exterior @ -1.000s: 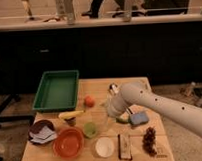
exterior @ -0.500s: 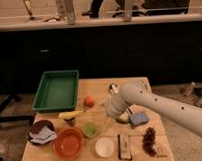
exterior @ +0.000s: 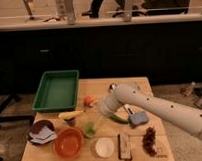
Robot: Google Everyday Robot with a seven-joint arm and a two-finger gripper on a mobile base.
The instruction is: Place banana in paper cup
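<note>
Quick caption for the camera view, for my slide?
Gripper above the table, right of the banana; paper cup empty near the front edge.

Dim room, warm light on wood desk [exterior: 101, 88], dark bg w/ bright strip at top, soft blur throughout, gripper [exterior: 106, 109] indistinct near desk centre.

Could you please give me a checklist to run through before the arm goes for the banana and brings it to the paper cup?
1. The banana lies free on the table: not ok; it rests on a small dark object.
2. The gripper is open and empty: ok.
3. The gripper is above the banana: not ok; it hangs to the banana's right, near the green vegetable.
4. The paper cup stands upright, mouth up, near the table's front edge: ok.
5. The straight path from banana to paper cup is free: not ok; the small green cup stands between them.
</note>
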